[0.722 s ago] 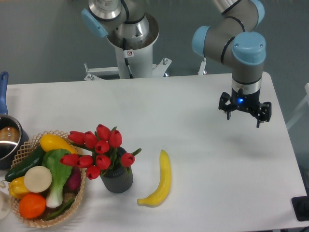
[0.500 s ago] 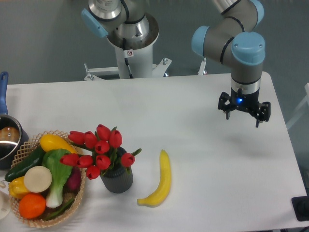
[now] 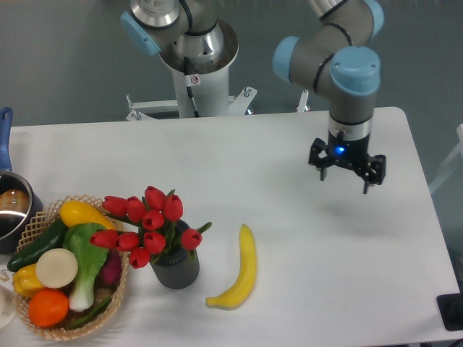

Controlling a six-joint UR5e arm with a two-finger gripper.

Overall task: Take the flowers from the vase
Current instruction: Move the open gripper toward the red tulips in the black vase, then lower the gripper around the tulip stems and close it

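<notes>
**Claw drifts left, tulips untouched**

Since the earlier frames our claw (image 3: 346, 169) has slid a little to the left above the right half of the tabletop (image 3: 289, 144); nothing else has shifted. We see its fingers spread apart and pointing down, gripping nothing. The flowers (image 3: 147, 223) stand in the vase (image 3: 176, 269) near the front left of the tabletop, well apart from the claw, their red buds leaning left over the rim. A wicker basket (image 3: 43, 217) of vegetables sits just left of the vase, and a banana (image 3: 241, 271) lies just to its right. A pot with a blue handle (image 3: 6, 126) shows at the left edge.
</notes>
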